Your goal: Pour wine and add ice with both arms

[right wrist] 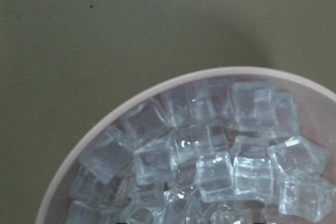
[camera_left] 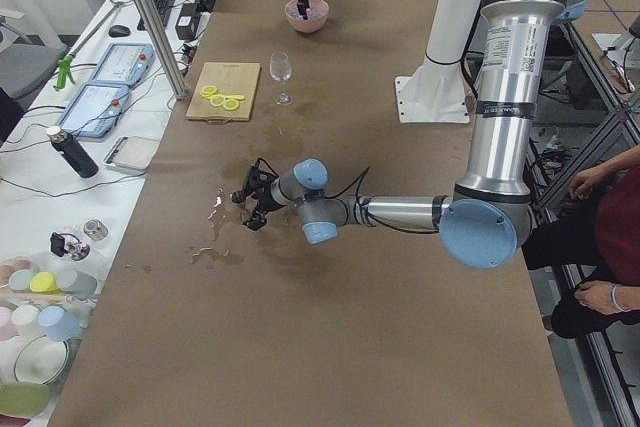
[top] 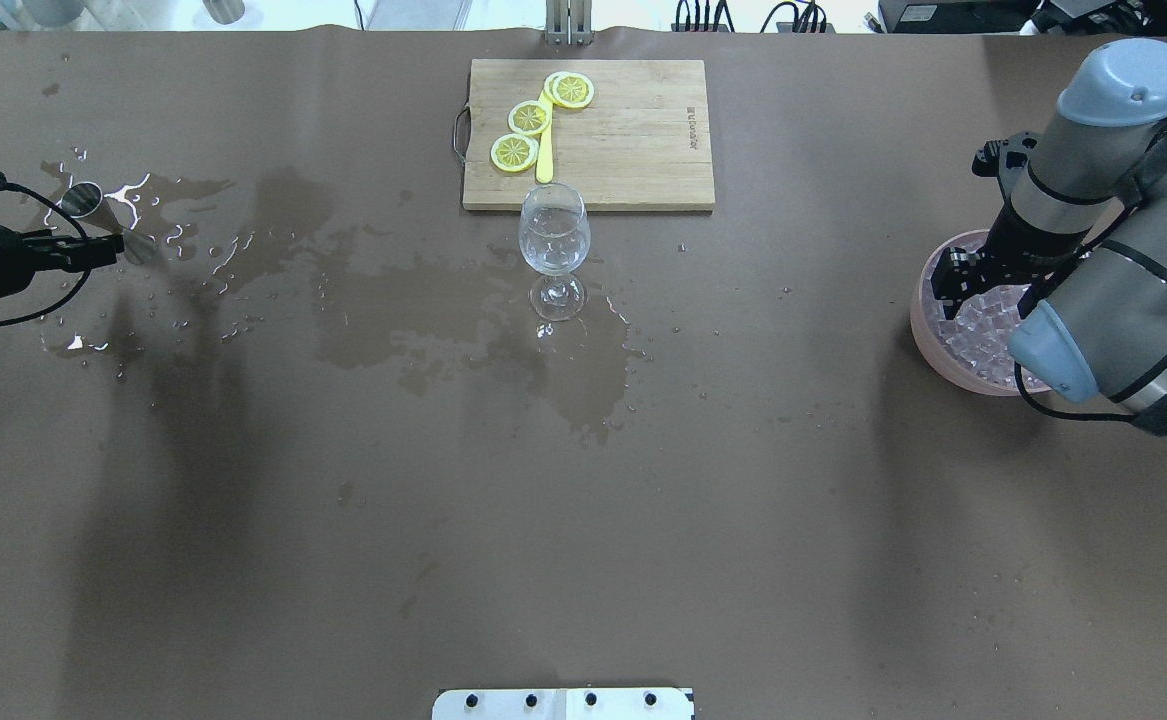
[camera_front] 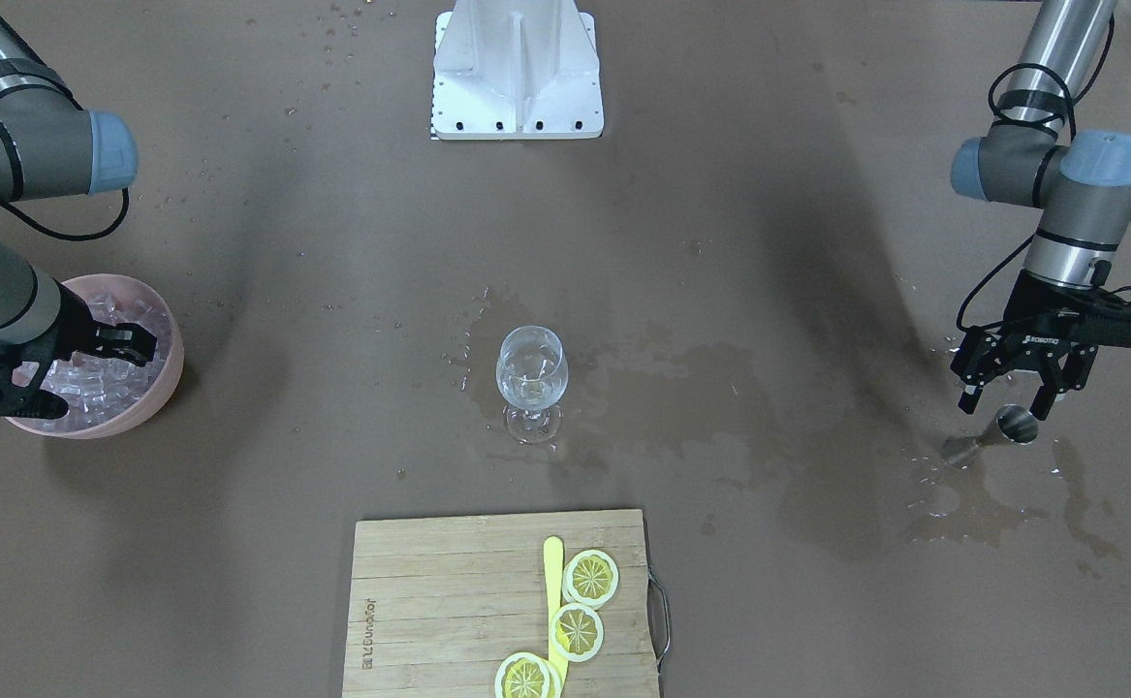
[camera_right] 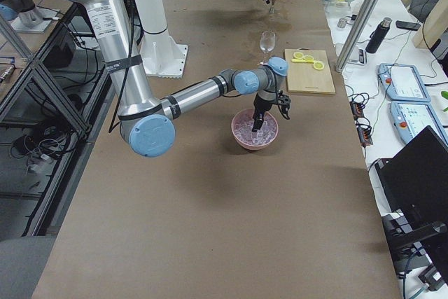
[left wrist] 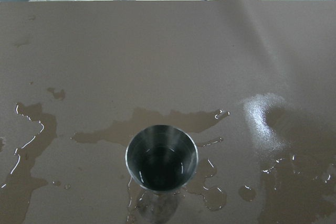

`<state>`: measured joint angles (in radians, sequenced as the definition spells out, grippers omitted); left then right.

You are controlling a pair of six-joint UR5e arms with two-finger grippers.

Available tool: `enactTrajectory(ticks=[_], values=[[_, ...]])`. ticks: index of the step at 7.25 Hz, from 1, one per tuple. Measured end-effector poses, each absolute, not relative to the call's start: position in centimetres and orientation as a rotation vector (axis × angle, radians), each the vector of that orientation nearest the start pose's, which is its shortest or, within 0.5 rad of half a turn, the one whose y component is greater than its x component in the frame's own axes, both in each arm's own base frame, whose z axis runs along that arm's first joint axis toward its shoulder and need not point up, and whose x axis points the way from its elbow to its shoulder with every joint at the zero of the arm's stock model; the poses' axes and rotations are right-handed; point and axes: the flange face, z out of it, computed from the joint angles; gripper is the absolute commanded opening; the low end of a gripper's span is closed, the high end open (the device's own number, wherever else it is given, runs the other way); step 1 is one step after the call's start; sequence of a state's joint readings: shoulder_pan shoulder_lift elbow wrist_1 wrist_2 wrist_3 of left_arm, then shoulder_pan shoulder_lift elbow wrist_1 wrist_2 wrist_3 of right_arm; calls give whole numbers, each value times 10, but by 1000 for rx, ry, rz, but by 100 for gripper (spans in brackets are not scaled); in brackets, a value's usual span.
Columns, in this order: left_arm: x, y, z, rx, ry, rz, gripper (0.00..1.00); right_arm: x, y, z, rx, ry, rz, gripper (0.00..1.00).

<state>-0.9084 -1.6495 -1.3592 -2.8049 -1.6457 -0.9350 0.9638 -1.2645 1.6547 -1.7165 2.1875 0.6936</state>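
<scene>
You see a table cover (top: 583, 500) that looks like matt brown paper; the wet patches (top: 423, 330) are darker and partly shiny. The wine glass (camera_front: 530, 373) is clear, glossy glass. The small cup (left wrist: 161, 157) is brushed metal. The bowl (camera_front: 156, 396) looks like matt pink plastic, and the ice (right wrist: 210, 171) in it is clear and glossy. The cutting board (camera_front: 449, 601) is pale, dull wood in strips. The left arm (camera_front: 1059, 48) has a smooth silvery metal tube.
</scene>
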Motion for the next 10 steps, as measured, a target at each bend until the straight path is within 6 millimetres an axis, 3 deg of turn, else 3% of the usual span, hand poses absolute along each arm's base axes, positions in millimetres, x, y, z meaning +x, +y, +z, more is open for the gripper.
enactTrajectory(ticks=[5,9,10], values=[[252,-525,595,759,818,-225,97,-291,-543,480,-188,-612,6,75],[267,-519,604,784,818,-223,98,-287,-541,485,-186,-597,18,45],[270,-517,603,787,819,-230,97,-287,-541,485,-187,-597,26,45]])
